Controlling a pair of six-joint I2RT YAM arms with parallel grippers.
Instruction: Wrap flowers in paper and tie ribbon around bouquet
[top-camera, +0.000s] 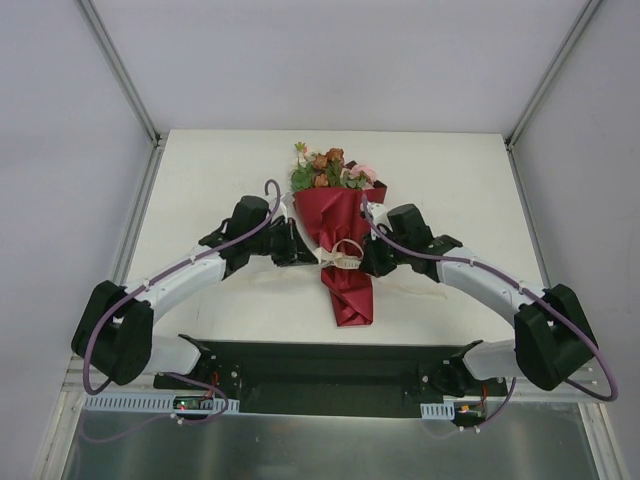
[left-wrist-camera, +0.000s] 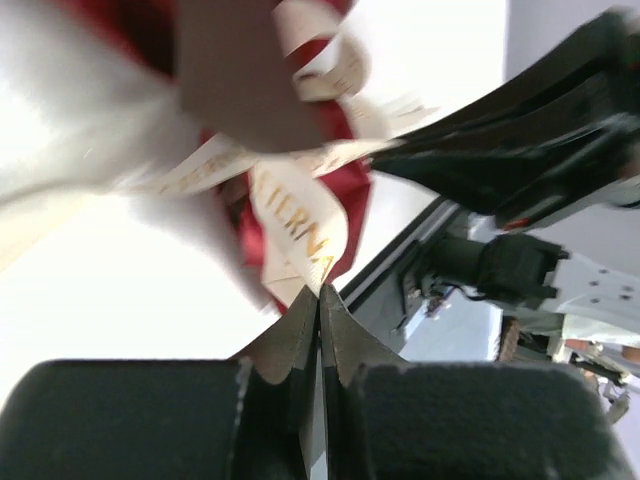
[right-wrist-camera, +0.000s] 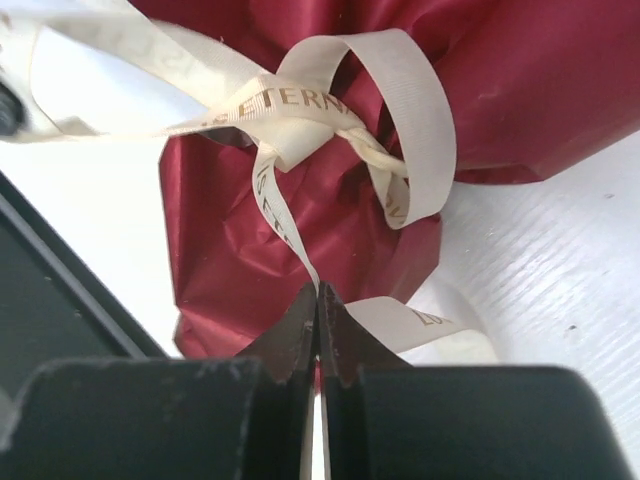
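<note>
bouquet (top-camera: 340, 235): lies at the centre of the bench (top-camera: 220, 170), flowers (top-camera: 330, 168) at the far end, paper (top-camera: 350, 290) cone tapering toward the near edge.
ribbon (right-wrist-camera: 300, 105): knotted round the cone's waist, one loop standing out.
left tool (left-wrist-camera: 320, 295): left of the bouquet, closed, apparently pinching a ribbon tail; view blurred.
right tool (right-wrist-camera: 318, 295): right of the bouquet, closed on a thin ribbon strand.

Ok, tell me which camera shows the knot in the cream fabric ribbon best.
Right wrist view. The cream fabric ribbon is sharp there, its knot, loops and gold lettering clear against the dark red wrapping paper. The left wrist view shows it blurred and partly blocked; the top view shows only a tiny bow.
</note>
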